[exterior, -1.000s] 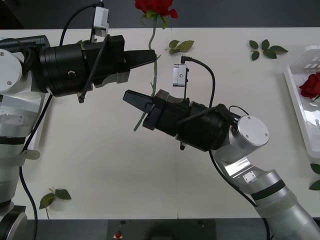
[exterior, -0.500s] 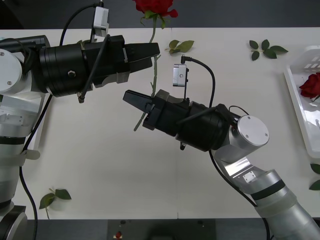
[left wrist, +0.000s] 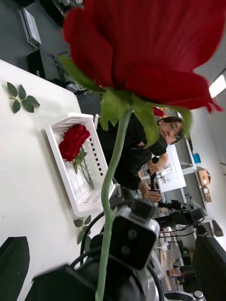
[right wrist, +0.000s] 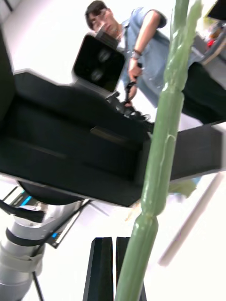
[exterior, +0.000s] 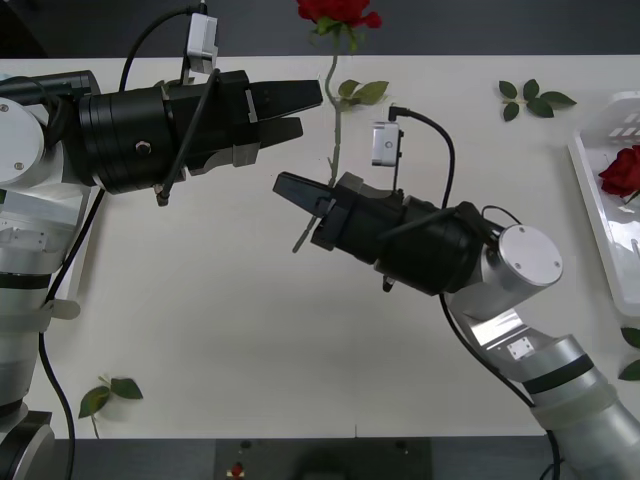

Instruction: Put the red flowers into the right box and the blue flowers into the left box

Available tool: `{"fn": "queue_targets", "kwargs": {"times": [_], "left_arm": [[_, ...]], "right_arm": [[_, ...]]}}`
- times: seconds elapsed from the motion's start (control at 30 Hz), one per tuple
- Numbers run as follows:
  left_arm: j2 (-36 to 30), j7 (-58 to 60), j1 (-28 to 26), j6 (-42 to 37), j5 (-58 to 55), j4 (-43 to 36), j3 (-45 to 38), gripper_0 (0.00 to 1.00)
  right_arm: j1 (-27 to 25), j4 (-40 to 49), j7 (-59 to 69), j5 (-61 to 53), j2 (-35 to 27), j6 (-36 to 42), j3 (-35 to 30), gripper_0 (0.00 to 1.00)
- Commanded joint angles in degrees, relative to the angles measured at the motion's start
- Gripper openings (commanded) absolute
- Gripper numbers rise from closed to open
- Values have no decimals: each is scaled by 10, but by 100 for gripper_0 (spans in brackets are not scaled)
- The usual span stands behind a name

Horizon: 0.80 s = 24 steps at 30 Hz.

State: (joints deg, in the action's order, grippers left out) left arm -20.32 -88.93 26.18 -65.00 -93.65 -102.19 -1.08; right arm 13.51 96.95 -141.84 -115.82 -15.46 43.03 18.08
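My right gripper (exterior: 300,192) is shut on the lower green stem (exterior: 335,140) of a red flower held above the table's middle. Its bloom (exterior: 340,10) reaches the far edge. In the right wrist view the stem (right wrist: 160,164) rises from the closed fingers (right wrist: 104,268). My left gripper (exterior: 308,110) stands open just left of the stem, not touching it. The left wrist view has the bloom (left wrist: 141,47) close up. The right box (exterior: 600,190) sits at the right edge and holds red flowers (exterior: 625,170); the box (left wrist: 70,178) also shows behind the stem. The blue flowers are out of view, and the left box is mostly hidden behind the left arm.
Loose green leaf sprigs lie on the white table: one near the stem (exterior: 360,92), one at the far right (exterior: 530,98), one at the near left (exterior: 110,392) and one by the right edge (exterior: 632,350). A person stands beyond the table.
My left gripper opened and let go of the stem. My right gripper then carried the red flower a little to the right, away from the left gripper.
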Motion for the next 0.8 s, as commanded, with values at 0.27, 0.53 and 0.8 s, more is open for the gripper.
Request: {"fn": "queue_targets", "kwargs": {"times": [0.27, 0.53, 0.8], "left_arm": [[-61, 12, -18, 17, -17, -40, -2, 100], [-141, -97, -47, 17, -60, -43, -18, 100], [-213, -237, -65, 11, -117, -23, -18, 100]], "right_arm": [[37, 17, 116, -71, -264, -12, -41, 0], [37, -38, 204, -81, -453, -8, -64, 0], [37, -164, 200, 1, -531, 56, -76, 0]]}}
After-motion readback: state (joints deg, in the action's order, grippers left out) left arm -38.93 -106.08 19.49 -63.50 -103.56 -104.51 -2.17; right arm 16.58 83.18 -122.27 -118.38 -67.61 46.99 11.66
